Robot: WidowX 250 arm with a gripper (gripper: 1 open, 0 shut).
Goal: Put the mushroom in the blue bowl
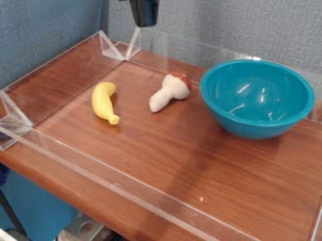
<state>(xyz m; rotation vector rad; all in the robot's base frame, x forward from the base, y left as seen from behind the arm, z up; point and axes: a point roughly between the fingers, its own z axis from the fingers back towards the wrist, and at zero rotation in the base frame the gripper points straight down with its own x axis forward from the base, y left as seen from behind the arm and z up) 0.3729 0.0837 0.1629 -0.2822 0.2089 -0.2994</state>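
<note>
The gripper (pixel 146 13) hangs at the far edge, fingers pressed together, holding nothing. One mushroom (pixel 168 92), cream-stemmed with a tan-pink cap, lies on its side on the wooden table (pixel 164 165), just left of the one blue bowl (pixel 257 98). One yellow banana (pixel 105 102) lies further left.

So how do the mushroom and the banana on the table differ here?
The mushroom is cream-white with a tan-pink cap; the banana is plain yellow. The mushroom is shorter and thick-stemmed, the banana longer, slimmer and curved. The mushroom lies nearer the blue bowl, the banana further to its left. Both lie flat on the wooden table, untouched, outside the bowl.
</note>
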